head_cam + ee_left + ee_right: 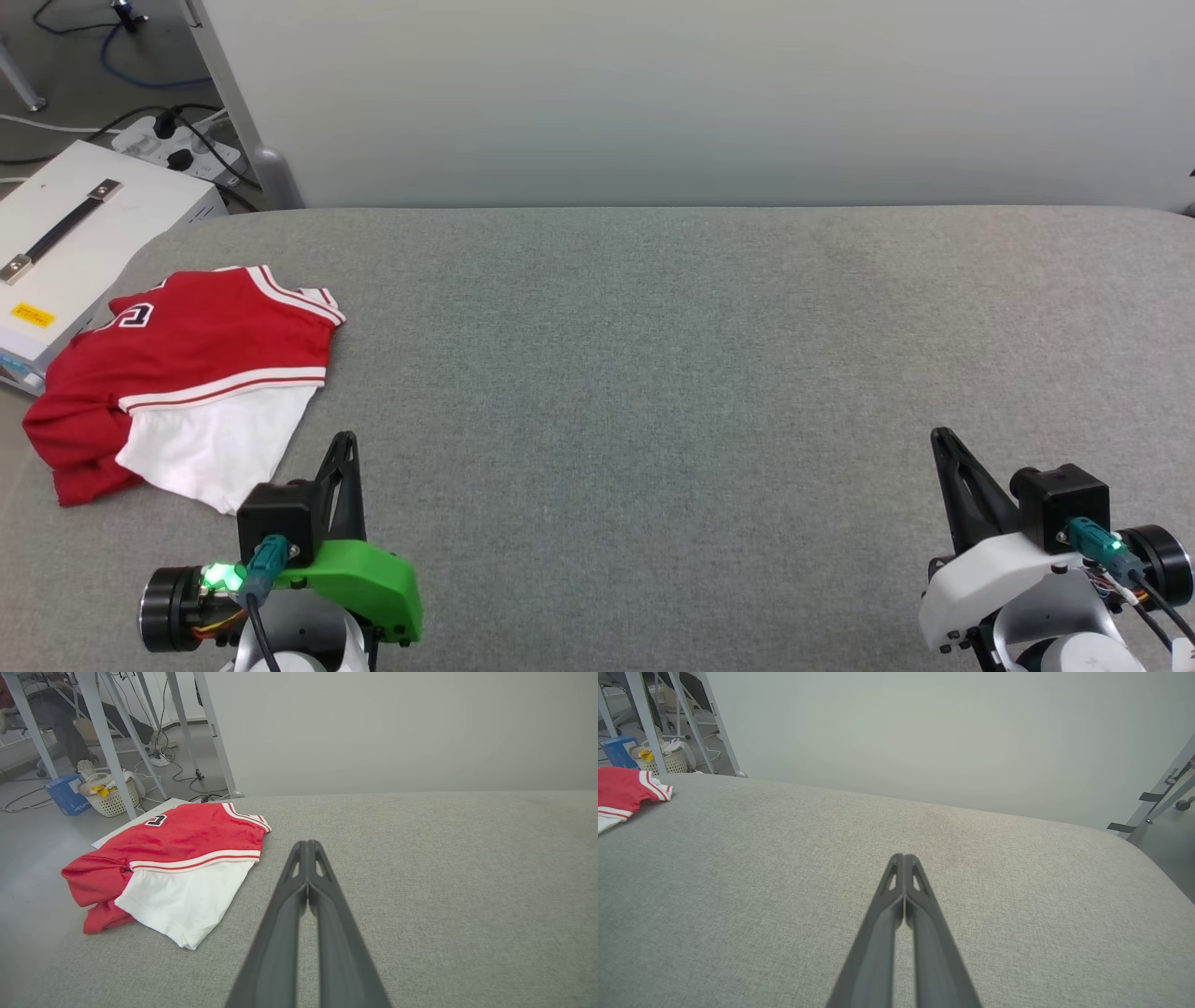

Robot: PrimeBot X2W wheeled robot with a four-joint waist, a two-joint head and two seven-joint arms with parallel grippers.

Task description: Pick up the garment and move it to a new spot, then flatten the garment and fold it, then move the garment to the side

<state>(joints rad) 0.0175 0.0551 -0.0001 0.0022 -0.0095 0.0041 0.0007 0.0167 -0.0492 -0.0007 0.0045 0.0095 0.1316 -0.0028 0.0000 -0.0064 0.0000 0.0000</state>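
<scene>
Garment (pixel 187 373): red jersey, loosely bundled at the left edge of the grey surface (pixel 653 373), with the white sleeve (pixel 215 448) toward the robot.
Feel: likely light, soft and thin; it should sag, and the layers may separate when lifted.
Hold: pinch at the striped trim (pixel 224 387), through all layers; taking the sleeve alone would probably unfold it.
Left gripper (pixel 346 441): jaws clenched, empty, near the sleeve.
Right gripper (pixel 941 439): jaws clenched, empty, well apart from the garment.
</scene>
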